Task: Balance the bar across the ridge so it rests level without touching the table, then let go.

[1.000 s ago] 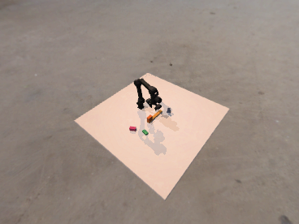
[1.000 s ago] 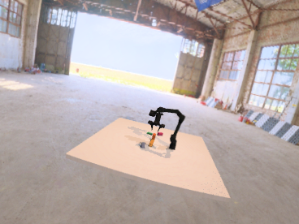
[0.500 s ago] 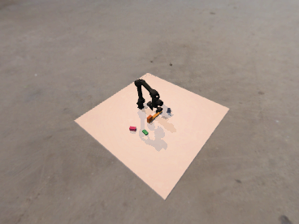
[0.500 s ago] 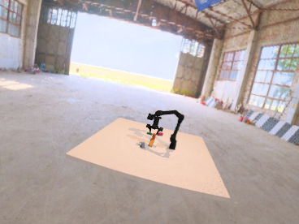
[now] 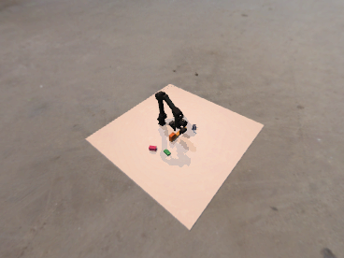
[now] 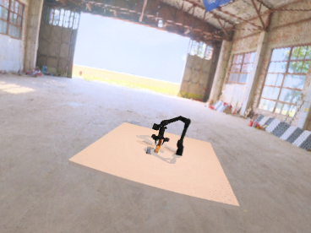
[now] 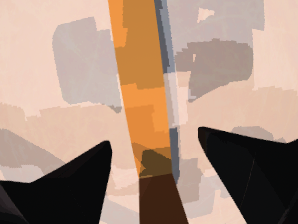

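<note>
Dark brown along its near part, the bar is low down, between and ahead of the black fingers. They are well apart, more than half open, and I can see a gap on each side of the bar, so they have hold of nothing. The bar looks to be on the worktop, and the small grey block, which I guess is the ridge, stands off to one side of the fingers.

What could go wrong? If the fingers shut while the bar is not in the middle, one may touch first and push it or turn it. If they come down too far, they might bump the worktop. Later, the brown part and the end past it may be heavier. Then a grip in the wrong place could let the bar tip, and on the ridge it could tilt until one end touches down.

The bar's long side runs away from the fingers, up the wrist view, with its far end leaning a bit left. It points along the gap, so the fingers look set to squeeze its narrow sides.
</note>
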